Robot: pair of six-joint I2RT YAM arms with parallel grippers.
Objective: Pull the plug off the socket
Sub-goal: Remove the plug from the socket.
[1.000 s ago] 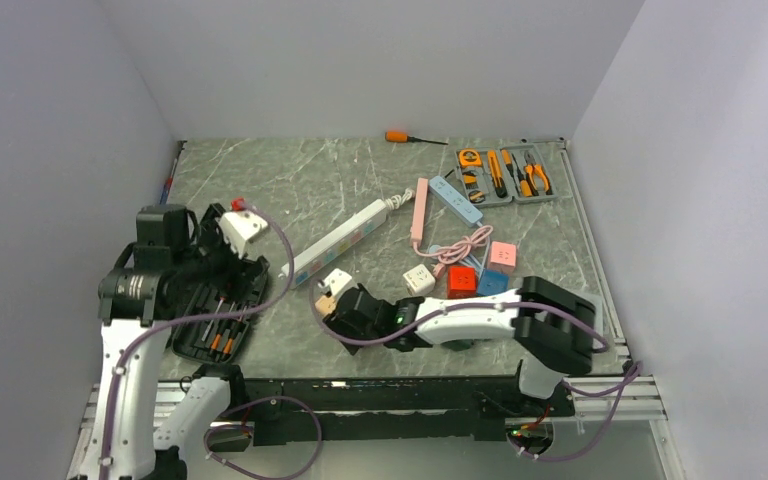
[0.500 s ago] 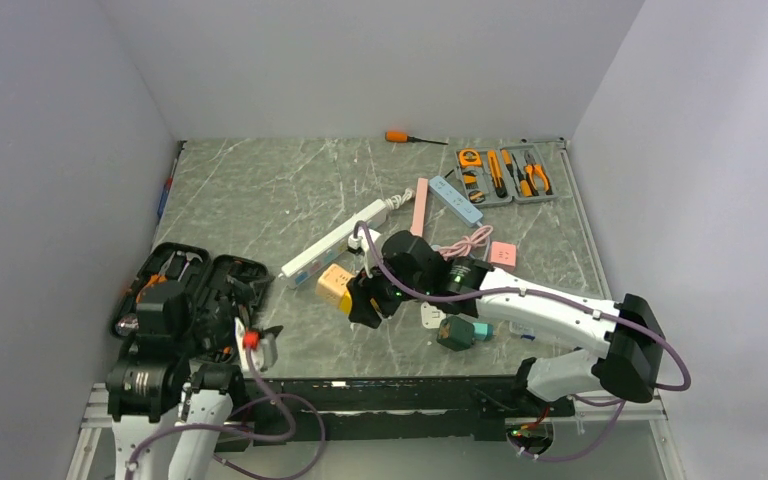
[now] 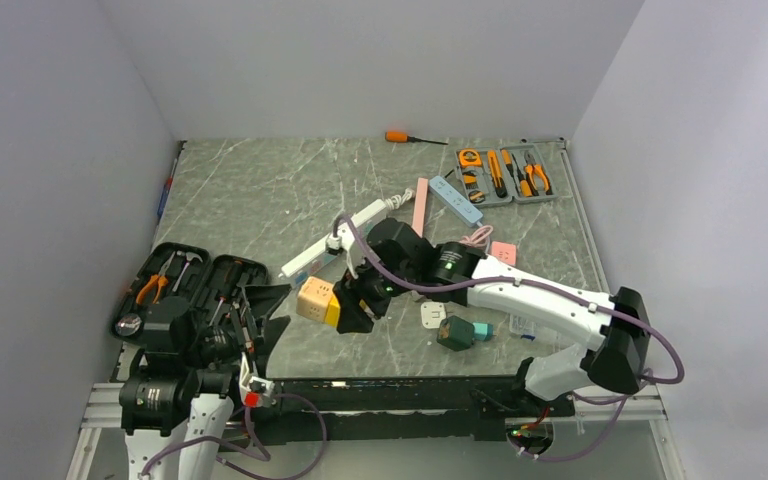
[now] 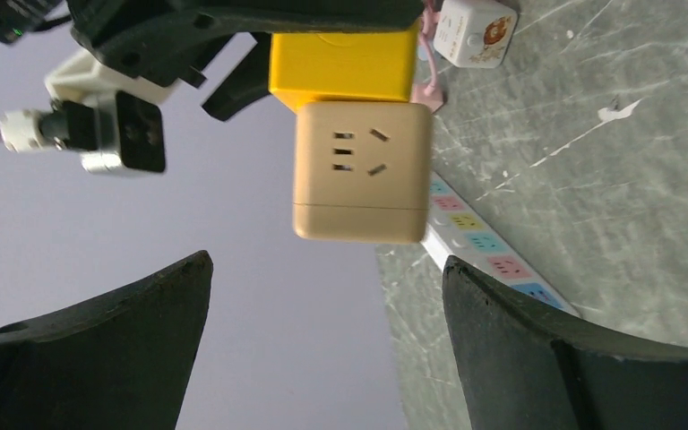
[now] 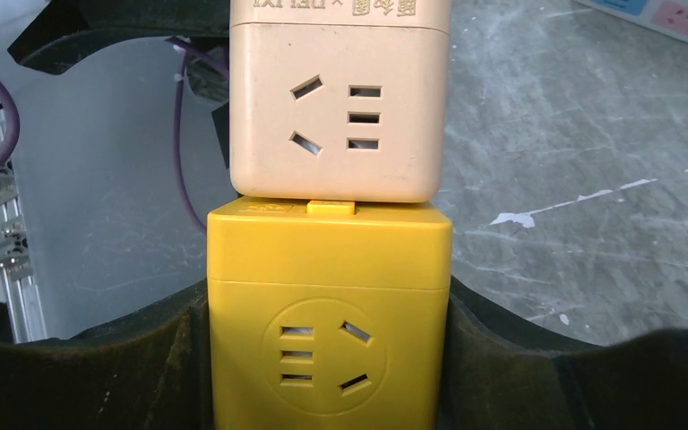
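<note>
A grey-green marbled table (image 3: 250, 185) fills the middle of the scene, boxed in on three sides by plain, pale lilac-white panels: a back wall (image 3: 380, 60) on the far side, a left wall (image 3: 50, 150) and a right wall (image 3: 700, 150). A silver metal rail (image 3: 645, 403) runs along the table's near edge. The light is soft and even

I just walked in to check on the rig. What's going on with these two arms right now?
The right claw is clamped on a yellow socket cube, holding it out toward the left arm with a beige cube plugged into its end. The left claw is wide open and empty, facing the beige cube without touching it. The two cubes are not yet pulled apart.
</note>
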